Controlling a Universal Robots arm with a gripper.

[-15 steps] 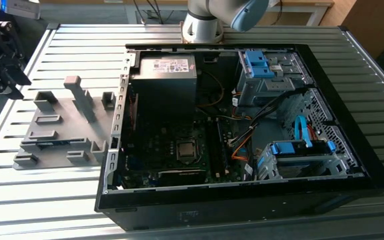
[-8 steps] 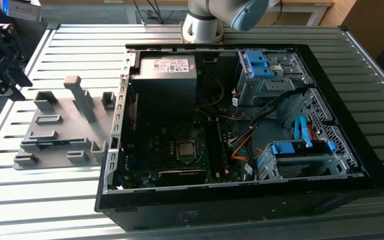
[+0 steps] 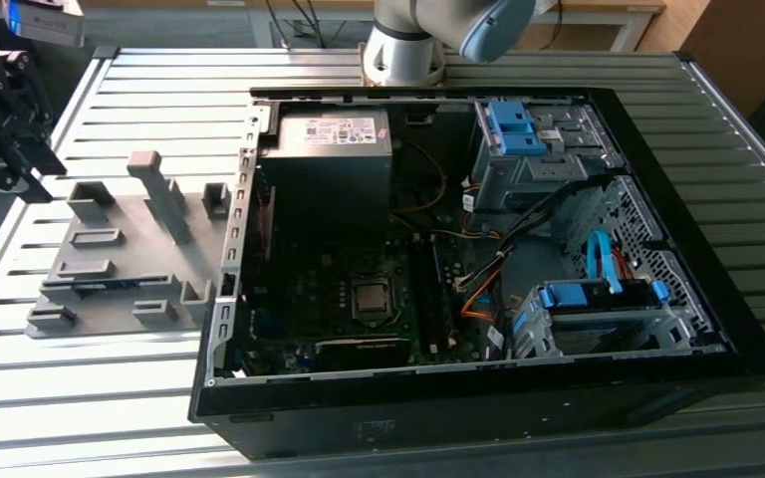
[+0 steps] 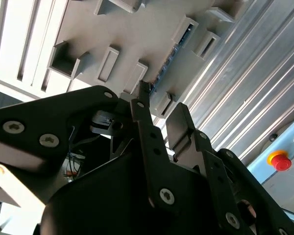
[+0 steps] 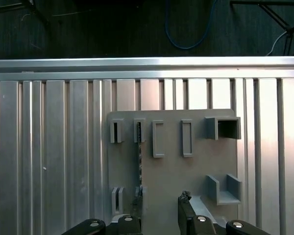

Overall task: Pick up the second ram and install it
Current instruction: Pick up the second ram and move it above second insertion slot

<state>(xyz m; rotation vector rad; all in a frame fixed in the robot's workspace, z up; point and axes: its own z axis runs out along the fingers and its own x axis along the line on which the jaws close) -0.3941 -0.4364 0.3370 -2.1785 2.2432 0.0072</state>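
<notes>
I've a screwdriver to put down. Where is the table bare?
Bare table slats: the exterior view's lower-left corner, bordered by the grey holder and the case; also between the holder and the arm's base. Inside the case is crowded.

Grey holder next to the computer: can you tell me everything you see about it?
The grey holder looks like matte plastic: a flat plate with raised slotted blocks and taller posts. It lies flat on the ribbed metal table, on the exterior view's left of the open computer case. The second ram, a slim blue stick, stands on edge in its slots. The open end effector hangs above, not touching.
</notes>
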